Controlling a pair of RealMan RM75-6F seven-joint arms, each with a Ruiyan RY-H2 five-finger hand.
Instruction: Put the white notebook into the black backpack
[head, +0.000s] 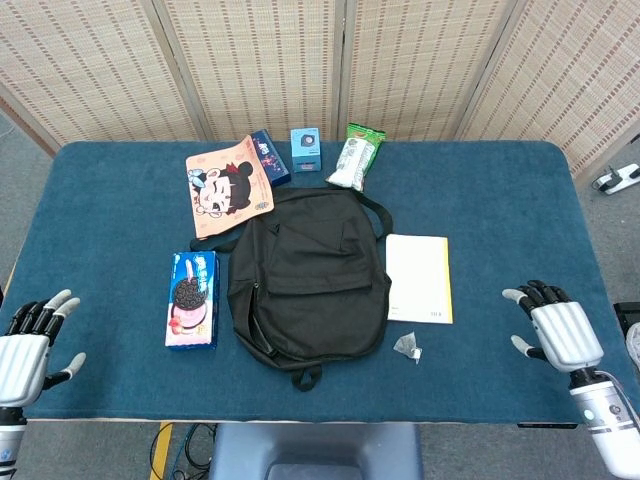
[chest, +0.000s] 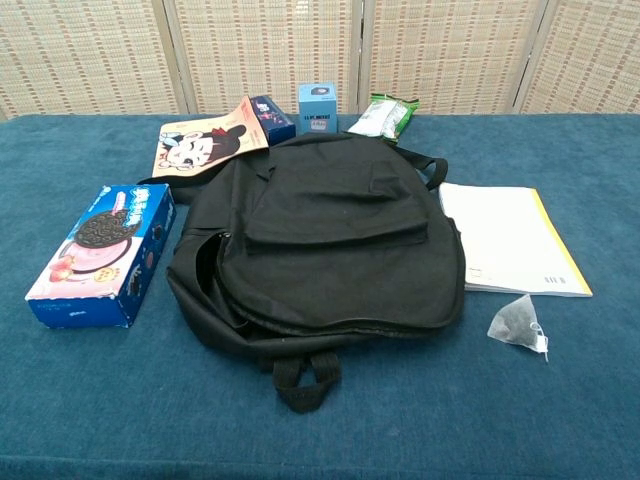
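My right robot hand (head: 555, 330) hovers over the near right part of the blue counter (head: 520, 200), back upward, fingers spread and pointing away from me, holding nothing. It is well apart from the white notebook (head: 419, 277), which lies flat on the counter just beside the right edge of the black backpack (head: 308, 285). My left robot hand (head: 30, 340) sits at the near left corner of the counter, also back up, fingers apart and empty, some way from the cookie box (head: 192, 299) left of the backpack. The backpack lies flat mid-counter. A small clear packet (head: 408, 346) rests just below the notebook's near edge. Neither hand shows in the chest view.
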